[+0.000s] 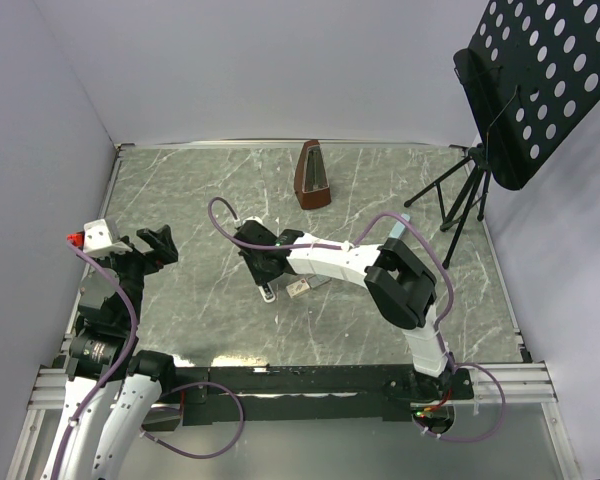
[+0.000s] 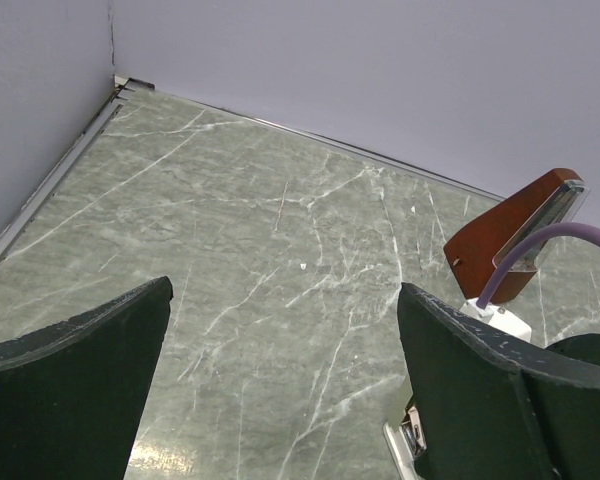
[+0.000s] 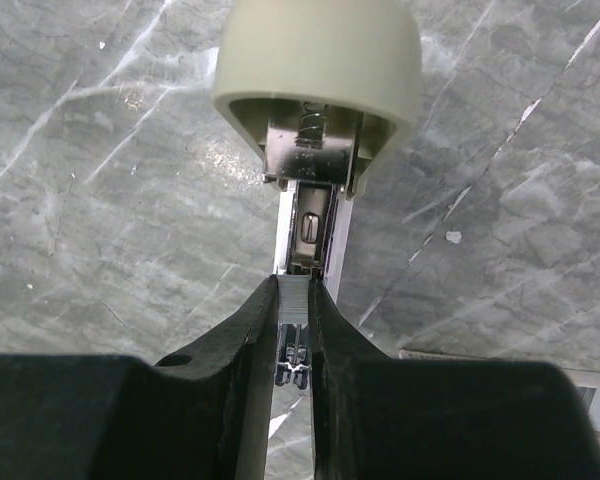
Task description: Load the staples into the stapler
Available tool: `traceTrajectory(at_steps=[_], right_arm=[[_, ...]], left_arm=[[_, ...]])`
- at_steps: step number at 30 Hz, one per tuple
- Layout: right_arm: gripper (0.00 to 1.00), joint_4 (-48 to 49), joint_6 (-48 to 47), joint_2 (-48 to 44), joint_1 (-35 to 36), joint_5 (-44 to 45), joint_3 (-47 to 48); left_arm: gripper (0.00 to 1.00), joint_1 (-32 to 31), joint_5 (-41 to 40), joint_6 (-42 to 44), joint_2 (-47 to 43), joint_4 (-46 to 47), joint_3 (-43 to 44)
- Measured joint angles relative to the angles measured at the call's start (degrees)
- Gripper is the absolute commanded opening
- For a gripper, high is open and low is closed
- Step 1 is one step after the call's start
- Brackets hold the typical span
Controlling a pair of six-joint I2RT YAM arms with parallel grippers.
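The stapler [image 3: 318, 75] lies open on the table, its cream top swung up and its metal channel [image 3: 315, 222] bare. My right gripper [image 3: 294, 285] is shut on a short grey staple strip [image 3: 294, 302], held right over the channel's near end. From above, the right gripper [image 1: 266, 272] hides most of the stapler [image 1: 269, 293]. A small cream-tan staples box [image 1: 298, 288] lies just right of it. My left gripper [image 1: 157, 244] is open and empty at the table's left side, well apart from the stapler. The stapler's metal end [image 2: 410, 440] peeks from behind the left gripper's [image 2: 285, 292] right finger.
A brown metronome [image 1: 313, 177] stands at the back middle and also shows in the left wrist view [image 2: 510, 235]. A black music stand [image 1: 540, 80] on a tripod stands at the back right. Grey walls close the table on the left and back.
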Motion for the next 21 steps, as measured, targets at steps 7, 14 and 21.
traceTrajectory(at_steps=[7,14,21], right_arm=[[0.11,0.0,0.0,0.0,0.0,0.7,0.0],[0.11,0.0,-0.2,-0.1,0.1,1.5,0.0],[0.11,0.1,-0.3,-0.3,0.1,1.5,-0.1]], left_arm=[[0.99,0.0,0.0,0.0,0.0,0.0,0.0],[0.99,0.0,0.0,0.0,0.0,0.0,0.0],[0.99,0.0,0.0,0.0,0.0,0.0,0.0]])
